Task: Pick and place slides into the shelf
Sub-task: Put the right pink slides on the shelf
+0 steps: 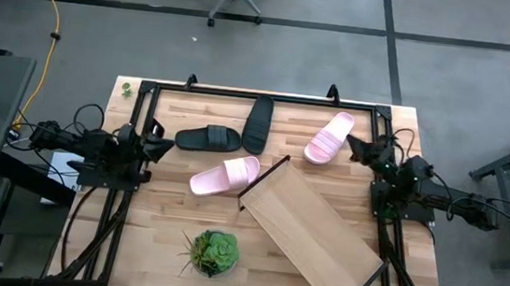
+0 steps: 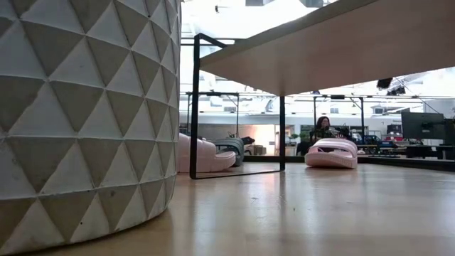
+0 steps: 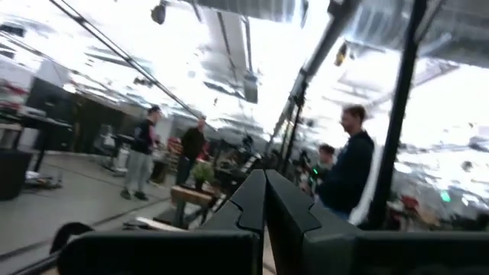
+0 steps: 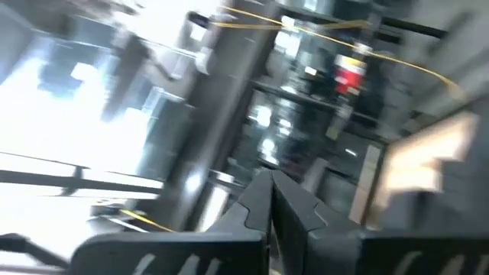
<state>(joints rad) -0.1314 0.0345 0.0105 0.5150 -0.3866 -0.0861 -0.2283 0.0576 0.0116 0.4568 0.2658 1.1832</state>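
Four slides lie sole-down on the plank table, none on the shelf. Two black slides point(image 1: 208, 138) point(image 1: 258, 124) sit at the far middle. One pink slide point(image 1: 225, 176) lies by the shelf's far-left corner, the other pink slide point(image 1: 330, 137) at the far right. The shelf point(image 1: 312, 231) stands slantwise on the near right of the table. My left gripper point(image 1: 167, 145) is shut at the left side, high above the table and well away from the black slide. My right gripper point(image 1: 352, 145) is shut at the right side, high above the table, not touching the far-right pink slide.
A green plant in a white faceted pot point(image 1: 213, 253) stands near the table's near edge, left of the shelf, and fills the left of the low view. A black frame point(image 1: 241, 94) runs along the table's far edge. People stand in the room beyond.
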